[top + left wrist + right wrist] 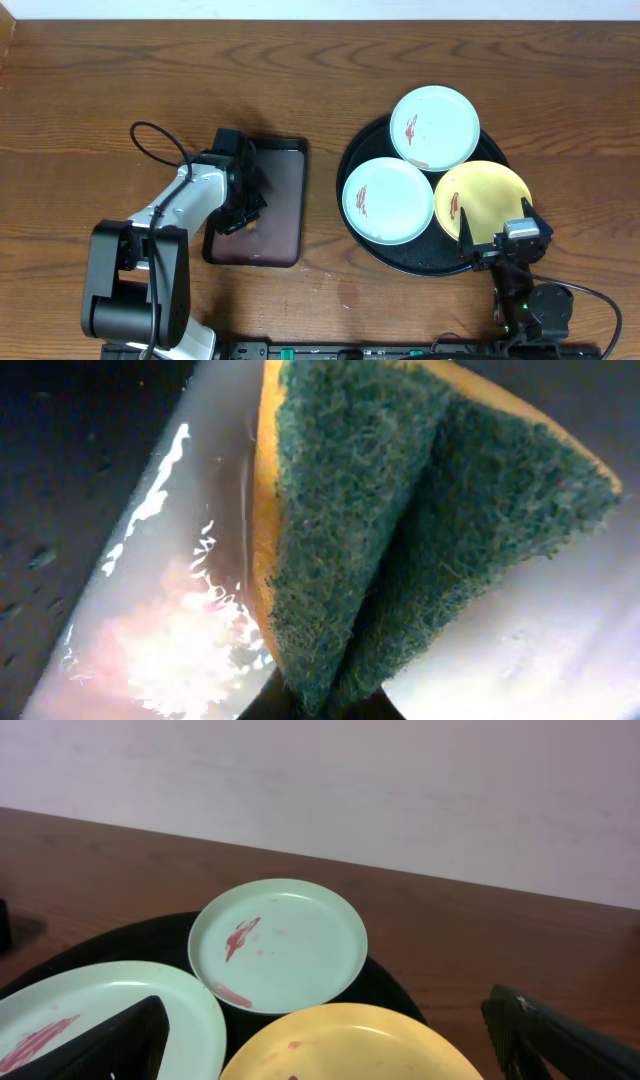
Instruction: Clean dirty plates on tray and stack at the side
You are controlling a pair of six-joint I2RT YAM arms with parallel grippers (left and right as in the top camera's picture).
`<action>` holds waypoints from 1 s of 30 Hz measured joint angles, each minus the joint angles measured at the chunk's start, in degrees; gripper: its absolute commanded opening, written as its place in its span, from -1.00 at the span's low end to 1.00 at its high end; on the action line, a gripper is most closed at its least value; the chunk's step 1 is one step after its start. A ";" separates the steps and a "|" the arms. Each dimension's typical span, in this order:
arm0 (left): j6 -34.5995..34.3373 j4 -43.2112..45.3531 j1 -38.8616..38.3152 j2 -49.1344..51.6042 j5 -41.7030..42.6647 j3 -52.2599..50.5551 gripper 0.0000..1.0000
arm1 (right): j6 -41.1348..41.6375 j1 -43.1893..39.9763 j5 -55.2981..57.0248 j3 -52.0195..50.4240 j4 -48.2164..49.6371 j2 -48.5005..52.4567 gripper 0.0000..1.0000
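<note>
Plates crowd the round black tray (352,165) toward the right edge of the bench, rims touching: the far pale blue plate (435,125), the near pale blue plate (388,200) and the yellow plate (482,198). Each shows a red-brown smear, so none looks cleaned yet and nothing is stacked at the side.

The left gripper (237,190) is down over the small dark rectangular tray (280,200) left of the bench's middle, its arm bent forward from the near edge and the wrist tipped downward. The left wrist view is filled by a sponge (400,510), green scouring face over yellow foam, folded along a crease above a glossy wet surface. The fingertips show at the bottom edge of that view, and the fold suggests the jaws are pinching the sponge, probably wetting it or picking it up there before wiping.

The right gripper (500,238) waits raised above the tray's near-right rim beside the yellow plate. Its arm is tucked close to the near edge, its jaws are spread wide and it holds nothing. It is likely placed there to steady or lift a plate.
</note>
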 measured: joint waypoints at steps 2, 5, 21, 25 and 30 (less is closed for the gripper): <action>-0.59 0.15 0.00 0.00 1.16 0.00 -0.85 | 0.00 0.00 0.00 0.00 0.00 0.00 0.99; -0.66 0.13 -0.02 0.00 3.26 -0.02 -0.85 | 0.00 0.00 0.00 0.00 0.00 0.00 0.99; -1.55 4.72 -4.17 -0.66 -0.48 -0.02 0.18 | 0.00 0.00 0.00 0.00 0.00 -0.02 0.99; -1.60 5.75 -4.11 -0.48 -2.23 -0.17 -0.43 | 0.00 0.00 0.00 0.00 0.00 -0.02 0.99; -1.60 5.75 -4.11 -0.42 -2.93 -0.35 -0.85 | 0.00 0.00 0.00 0.00 0.00 0.00 0.99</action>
